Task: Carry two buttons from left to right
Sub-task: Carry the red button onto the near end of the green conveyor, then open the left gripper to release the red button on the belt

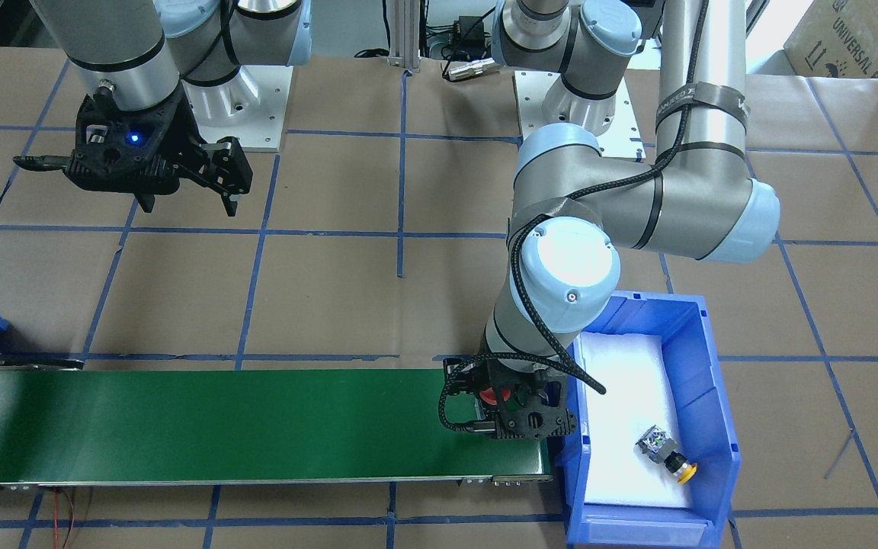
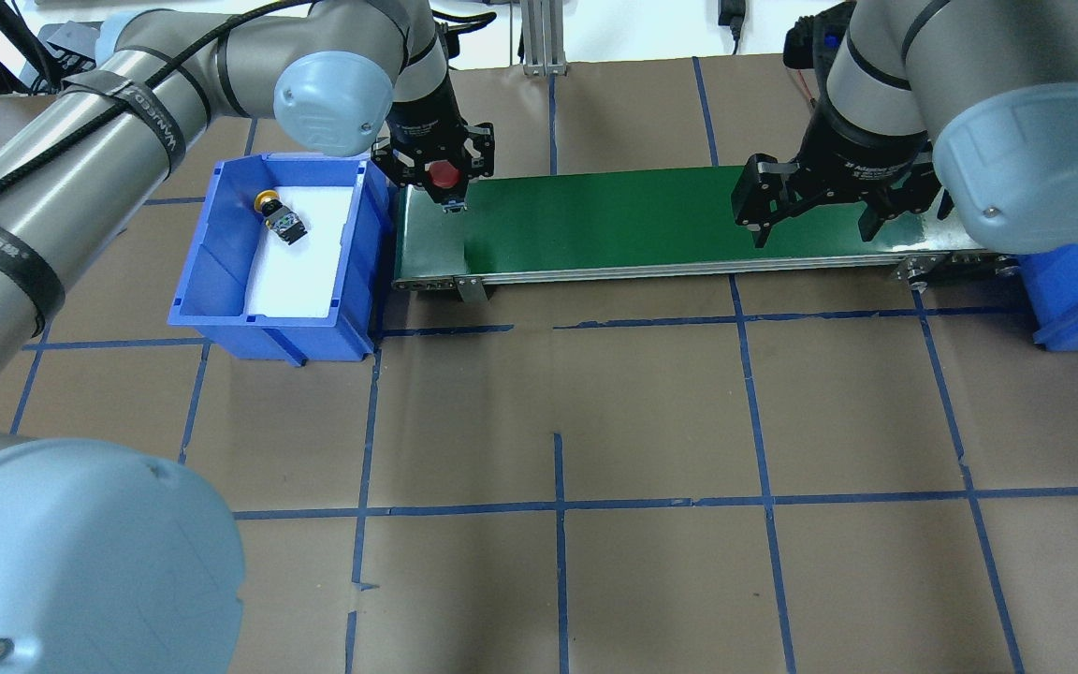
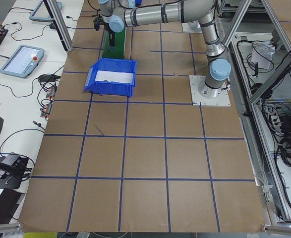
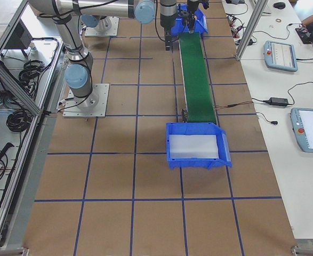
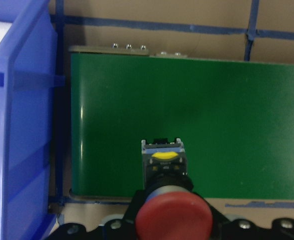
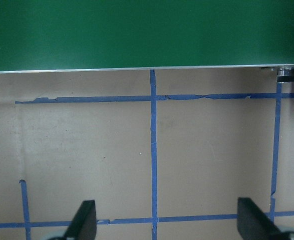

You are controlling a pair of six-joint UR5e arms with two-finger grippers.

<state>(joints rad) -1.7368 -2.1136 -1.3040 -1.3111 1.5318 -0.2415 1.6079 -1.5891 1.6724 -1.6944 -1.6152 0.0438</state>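
Note:
The red-capped button (image 2: 444, 173) is held in my left gripper (image 2: 443, 185), which is shut on it over the left end of the green conveyor belt (image 2: 614, 220). In the left wrist view its red cap (image 5: 174, 215) fills the bottom edge, and its black body (image 5: 163, 162) points at the belt (image 5: 212, 100). From the front the cap (image 1: 489, 396) peeks out of that gripper (image 1: 507, 408). The yellow-capped button (image 2: 282, 217) lies on its side in the left blue bin (image 2: 221, 271). My right gripper (image 2: 815, 211) hangs open and empty, high by the belt's right part.
A second blue bin (image 2: 1077, 300) stands at the belt's right end. The left bin's wall (image 5: 21, 140) is right beside the held button. The right wrist view shows the belt edge (image 6: 136, 30), taped brown paper and wide-apart fingertips (image 6: 84, 220).

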